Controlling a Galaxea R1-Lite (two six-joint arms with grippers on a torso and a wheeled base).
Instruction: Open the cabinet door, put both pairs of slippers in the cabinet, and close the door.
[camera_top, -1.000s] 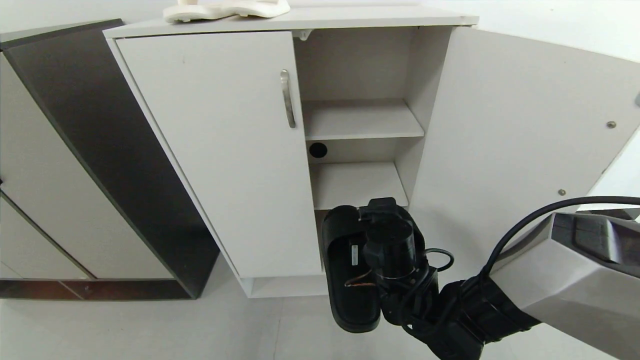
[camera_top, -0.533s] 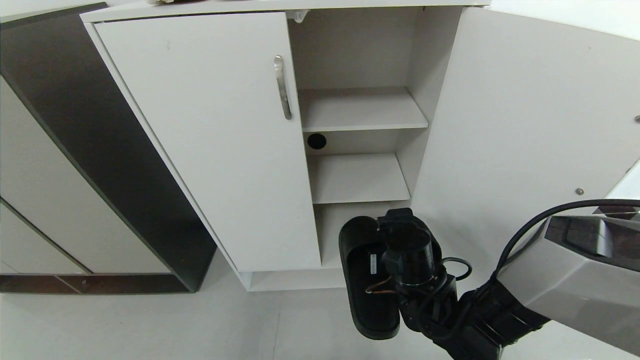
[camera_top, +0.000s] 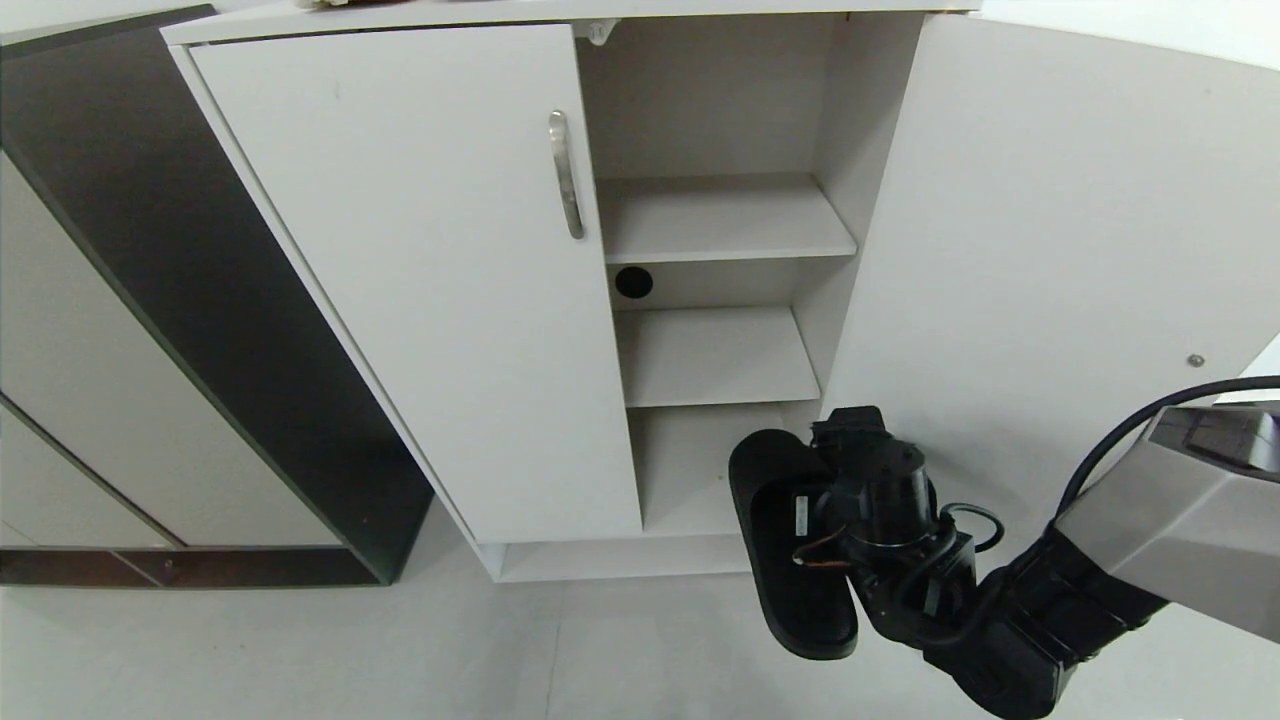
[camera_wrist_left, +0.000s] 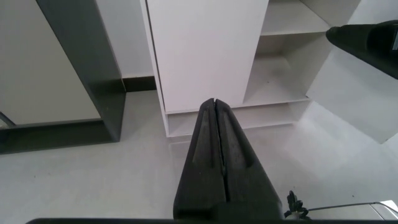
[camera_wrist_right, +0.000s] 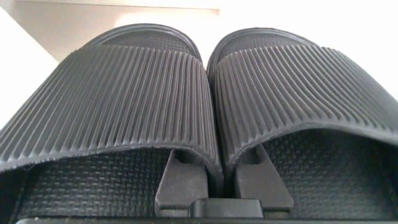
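We see a pair of black slippers (camera_top: 800, 590) with ribbed straps and textured footbeds, held side by side, toes pointing away from the right claw (camera_wrist_right: 217, 186). Its fingers reach under the straps and pinch the two adjoining side walls together. Since half a second ago the right claw has carried the pair rightward, from before the bottom compartment (camera_top: 690, 470) toward the foot of the open door (camera_top: 1050, 250). The pair hangs outside the cabinet (camera_top: 880, 150), above the floor (camera_top: 300, 650). Left of this claw and beyond it are the upper shelf (camera_top: 720, 215) and lower shelf (camera_top: 715, 355). The left claw (camera_wrist_left: 214, 155) is pressed together on nothing, facing the shut door (camera_top: 420, 280).
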